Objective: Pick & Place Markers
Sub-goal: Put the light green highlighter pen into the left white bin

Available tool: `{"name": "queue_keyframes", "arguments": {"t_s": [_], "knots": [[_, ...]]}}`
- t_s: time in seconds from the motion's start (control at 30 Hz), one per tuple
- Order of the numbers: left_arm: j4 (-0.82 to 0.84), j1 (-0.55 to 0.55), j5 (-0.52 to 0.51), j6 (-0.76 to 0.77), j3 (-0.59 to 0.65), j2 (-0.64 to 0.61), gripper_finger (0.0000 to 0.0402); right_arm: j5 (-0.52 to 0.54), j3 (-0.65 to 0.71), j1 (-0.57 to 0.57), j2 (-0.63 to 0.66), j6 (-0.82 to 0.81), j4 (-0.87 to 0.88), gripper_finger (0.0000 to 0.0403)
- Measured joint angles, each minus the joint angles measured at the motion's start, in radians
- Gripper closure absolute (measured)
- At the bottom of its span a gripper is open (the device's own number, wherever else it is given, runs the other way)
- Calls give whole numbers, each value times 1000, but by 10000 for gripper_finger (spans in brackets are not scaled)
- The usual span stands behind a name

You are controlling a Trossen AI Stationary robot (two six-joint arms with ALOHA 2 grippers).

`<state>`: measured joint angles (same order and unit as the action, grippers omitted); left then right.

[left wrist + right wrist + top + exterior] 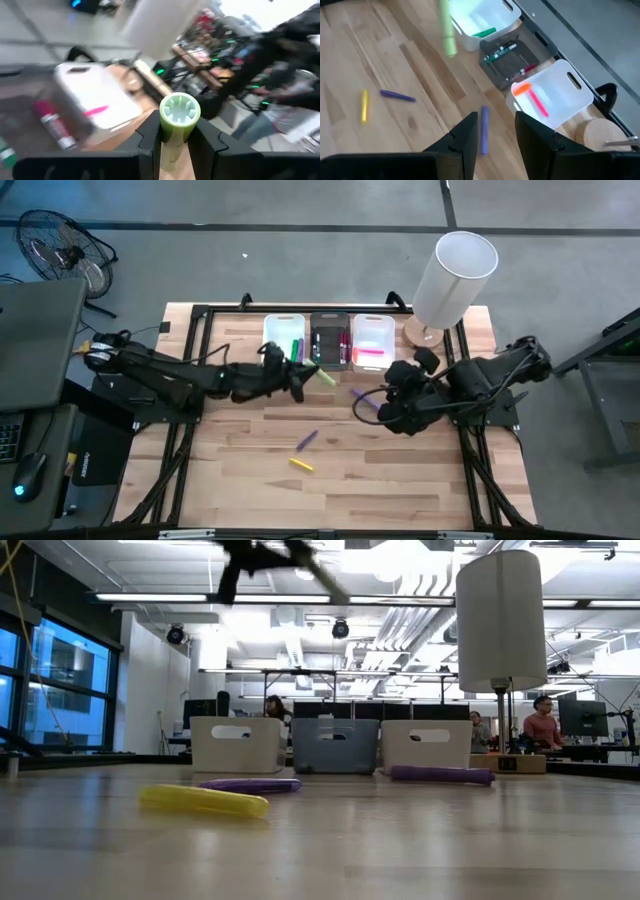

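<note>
the wooden table (250,480) carries the lot, and at its far edge three bins stand side by side: a white bin (283,330) on the left, a dark bin (330,322) in the middle, another white bin (372,328) on the right. beside them stands a white lamp (455,275).

the left gripper (303,380) hangs just in front of the bins, clamped on a light green marker (175,125), the barrel squeezed between its fingers (147,140) near one end. the right gripper (495,135) hovers over a purple marker (483,129) near the right bin, jaws part open and nothing between them.

loose on the table i count three: that purple one, a second purple marker (307,440) nearer the middle, and a yellow marker (301,465) just beside it. inside the bins, green and purple on the left, several in the dark bin, pink and orange on the right; exact numbers i can't make out.

these look light, stiff and smooth-sided, round enough to roll. best grip, i'd judge, is across the barrel at its middle, jaws square to its length, so it doesn't pivot or squirt out.
</note>
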<state>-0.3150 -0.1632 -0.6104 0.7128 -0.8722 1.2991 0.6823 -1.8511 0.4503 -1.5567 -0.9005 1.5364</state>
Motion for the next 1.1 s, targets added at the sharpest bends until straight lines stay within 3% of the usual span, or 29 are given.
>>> {"name": "queue_keyframes", "arguments": {"t_s": [0.17,0.3,0.6,0.83,1.1], "knots": [[179,145,87,102,-3,0,338,3,0,2,-34,-22,0,285],[427,275,190,112,-68,0,338,6,0,2,-75,-27,0,285],[868,563,379,-35,-275,0,338,57,1,-29,-144,-91,2,285],[942,737,528,-107,-277,1,338,47,1,-83,-158,-114,1,284],[931,826,720,-157,-276,94,333,49,1,-119,-158,-117,-9,284]]}}
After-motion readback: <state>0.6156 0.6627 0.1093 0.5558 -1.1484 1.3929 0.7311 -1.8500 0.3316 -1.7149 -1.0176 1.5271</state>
